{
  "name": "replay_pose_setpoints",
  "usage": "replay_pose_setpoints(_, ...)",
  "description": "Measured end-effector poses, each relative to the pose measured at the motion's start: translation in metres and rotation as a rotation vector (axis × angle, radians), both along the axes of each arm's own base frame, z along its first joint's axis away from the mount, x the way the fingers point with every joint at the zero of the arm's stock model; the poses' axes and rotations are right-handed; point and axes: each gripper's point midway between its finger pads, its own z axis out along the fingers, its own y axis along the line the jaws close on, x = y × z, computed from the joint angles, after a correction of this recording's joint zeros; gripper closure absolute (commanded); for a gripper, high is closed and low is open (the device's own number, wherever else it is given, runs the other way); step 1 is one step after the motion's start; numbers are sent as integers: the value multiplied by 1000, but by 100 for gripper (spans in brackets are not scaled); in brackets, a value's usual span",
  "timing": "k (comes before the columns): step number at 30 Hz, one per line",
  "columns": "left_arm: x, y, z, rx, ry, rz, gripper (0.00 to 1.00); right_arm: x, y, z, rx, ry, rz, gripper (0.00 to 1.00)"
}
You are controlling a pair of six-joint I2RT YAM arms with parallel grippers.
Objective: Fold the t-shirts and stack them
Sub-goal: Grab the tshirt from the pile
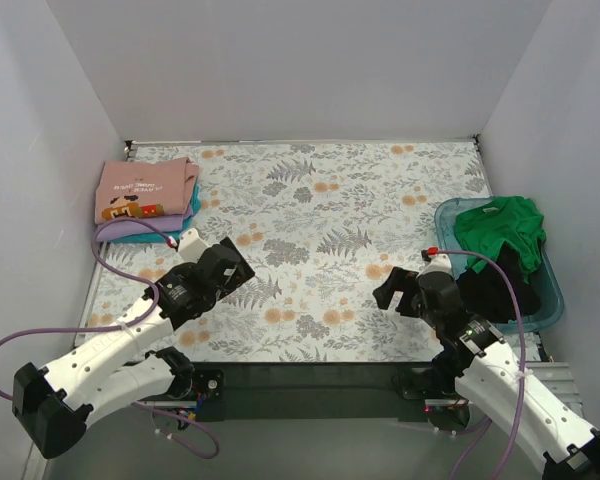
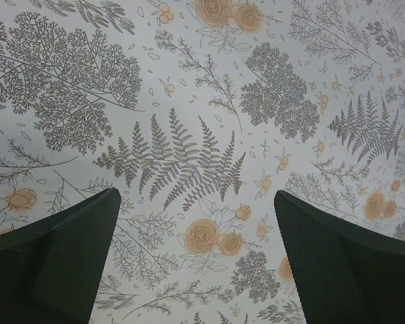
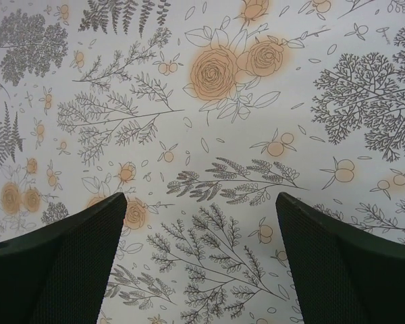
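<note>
A folded stack of t-shirts lies at the far left of the table: a pink one with cartoon print point(image 1: 140, 190) on top, a teal one point(image 1: 193, 200) and a lavender one point(image 1: 130, 228) under it. A bright green t-shirt point(image 1: 500, 228) lies crumpled in the teal bin point(image 1: 550, 300) at the right, over dark ones point(image 1: 495, 290). My left gripper point(image 1: 232, 265) is open and empty over the floral tablecloth, right of the stack. My right gripper point(image 1: 390, 290) is open and empty, left of the bin. Both wrist views show only tablecloth between the fingers point(image 2: 61, 250) point(image 3: 337, 256).
The floral tablecloth point(image 1: 320, 220) covers the table between white walls on three sides. A purple cable point(image 1: 115, 265) loops from the left arm beside the stack. The bin stands against the right wall.
</note>
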Motion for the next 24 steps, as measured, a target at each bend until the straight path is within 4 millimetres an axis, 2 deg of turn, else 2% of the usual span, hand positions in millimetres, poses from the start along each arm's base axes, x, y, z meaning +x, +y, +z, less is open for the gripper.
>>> replay_pose_setpoints(5, 1, -1, -1, 3, 2, -1, 2, 6, -1, 17, -13, -42, 2, 2)
replay_pose_setpoints(8, 2, -2, -2, 10, 9, -2, 2, 19, -8, 46, -64, -97, -26, 2)
replay_pose_setpoints(10, 2, -2, -2, 15, 12, -4, 2, 36, -20, 83, -126, -148, -95, 2)
replay_pose_setpoints(14, 2, -1, -4, 21, 17, -5, 2, 84, -60, 178, -232, -253, -310, 2)
replay_pose_setpoints(16, 2, -1, -4, 23, 18, -4, 2, 115, -98, 216, -269, -270, -431, 2)
replay_pose_setpoints(17, 2, -1, -4, 23, 18, -5, 2, 125, -115, 226, -284, -269, -481, 2)
replay_pose_setpoints(19, 2, -1, -4, 24, 17, -5, 2, 149, -160, 233, -324, -229, -575, 1)
replay_pose_setpoints(20, 2, -1, -4, 25, 17, -5, 2, 157, -181, 227, -341, -191, -613, 2)
replay_pose_setpoints(22, 2, -1, -4, 27, 18, -6, 2, 166, -210, 209, -359, -108, -653, 2)
replay_pose_setpoints(24, 3, -1, -5, 31, 17, -10, 2, 172, -238, 183, -369, -14, -685, 3)
